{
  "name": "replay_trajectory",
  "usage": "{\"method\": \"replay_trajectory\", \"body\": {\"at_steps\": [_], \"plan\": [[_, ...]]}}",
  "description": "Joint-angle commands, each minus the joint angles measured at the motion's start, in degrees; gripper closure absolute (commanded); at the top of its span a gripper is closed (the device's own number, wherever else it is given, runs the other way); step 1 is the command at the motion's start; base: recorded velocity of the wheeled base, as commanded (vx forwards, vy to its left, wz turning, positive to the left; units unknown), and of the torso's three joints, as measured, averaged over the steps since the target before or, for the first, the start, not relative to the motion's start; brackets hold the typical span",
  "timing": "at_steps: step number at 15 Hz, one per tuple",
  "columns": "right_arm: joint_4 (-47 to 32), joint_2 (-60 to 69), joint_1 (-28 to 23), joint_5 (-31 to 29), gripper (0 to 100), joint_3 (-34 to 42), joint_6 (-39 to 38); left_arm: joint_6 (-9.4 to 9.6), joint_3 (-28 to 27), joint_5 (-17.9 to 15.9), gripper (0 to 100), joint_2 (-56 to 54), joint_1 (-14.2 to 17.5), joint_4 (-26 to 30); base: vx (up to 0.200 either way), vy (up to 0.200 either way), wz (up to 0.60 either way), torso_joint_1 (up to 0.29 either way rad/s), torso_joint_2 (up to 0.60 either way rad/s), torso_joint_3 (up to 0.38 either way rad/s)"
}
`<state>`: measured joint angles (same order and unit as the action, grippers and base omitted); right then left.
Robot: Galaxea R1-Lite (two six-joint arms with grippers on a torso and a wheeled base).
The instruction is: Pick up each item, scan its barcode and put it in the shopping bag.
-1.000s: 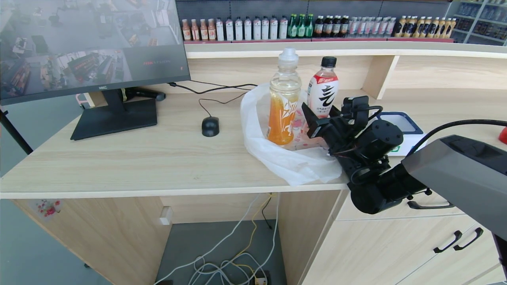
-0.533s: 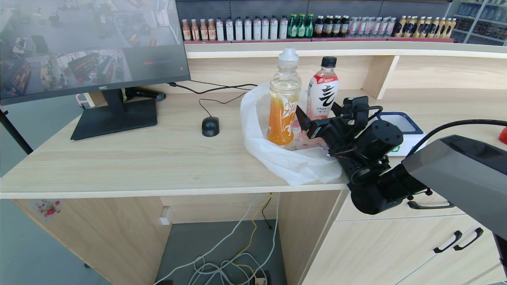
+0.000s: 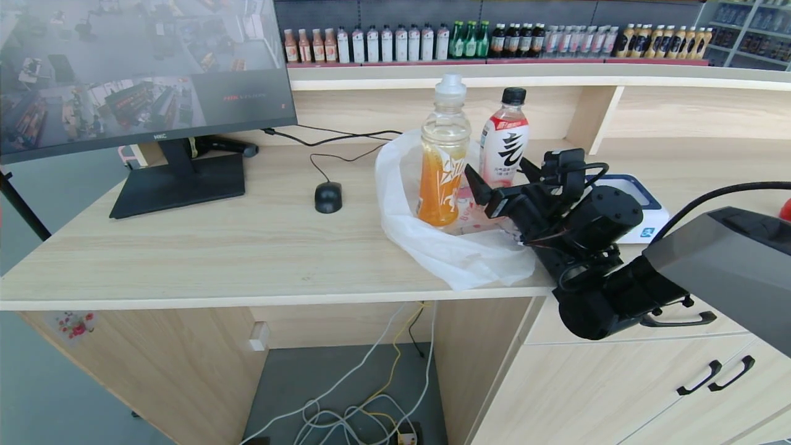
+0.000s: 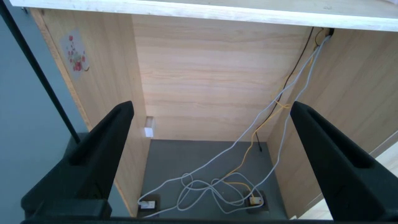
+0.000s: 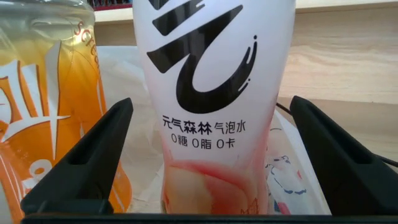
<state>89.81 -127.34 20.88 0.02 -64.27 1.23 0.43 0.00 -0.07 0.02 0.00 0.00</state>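
A white shopping bag (image 3: 460,259) lies open on the wooden counter (image 3: 247,247). Two bottles stand upright in it: an orange drink bottle (image 3: 442,167) with a white cap and, to its right, a white and pink bottle (image 3: 503,139) with a black cap. My right gripper (image 3: 502,179) is open just in front of the white bottle's lower part, one finger on each side. In the right wrist view the white bottle (image 5: 211,106) stands between the spread fingers (image 5: 93,168), with the orange bottle (image 5: 50,124) beside it. My left gripper (image 4: 205,168) hangs open below the counter, holding nothing.
A monitor (image 3: 136,68) on a black stand is at the back left, with a mouse (image 3: 328,197) and cables near it. A white and blue device (image 3: 627,191) sits right of the bag. A raised shelf runs along the back. Cables (image 4: 211,186) lie under the counter.
My right gripper's fingers have spread wider around the white bottle, and the arm has drawn back slightly to the right. Both bottles stand where they were.
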Motion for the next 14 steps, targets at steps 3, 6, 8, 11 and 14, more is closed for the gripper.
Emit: {"method": "replay_trajectory", "body": {"at_steps": [3,6,8,11,14], "plan": [[0.2,7.6,0.1,-0.6,0,7.8,0.0,0.01,0.0,0.0,0,0.0,0.0,0.0,0.000,0.000,0.00,0.000,0.00,0.000],[0.2,14.1,0.5,-0.7,0,16.9,0.1,0.01,0.0,0.0,0,0.0,0.0,0.0,0.000,0.000,0.00,0.000,0.00,0.000],[0.2,19.5,1.7,-0.6,0,23.8,-0.2,0.01,0.0,0.0,0,0.0,0.0,0.0,0.000,0.000,0.00,0.000,0.00,0.000],[0.2,25.8,3.5,-0.6,0,28.9,-0.2,0.01,0.0,0.0,0,0.0,0.0,0.0,0.000,0.000,0.00,0.000,0.00,0.000],[0.2,29.9,3.8,-0.7,0,33.7,0.0,0.01,0.0,0.0,0,0.0,0.0,0.0,0.000,0.000,0.00,0.000,0.00,0.000]]}}
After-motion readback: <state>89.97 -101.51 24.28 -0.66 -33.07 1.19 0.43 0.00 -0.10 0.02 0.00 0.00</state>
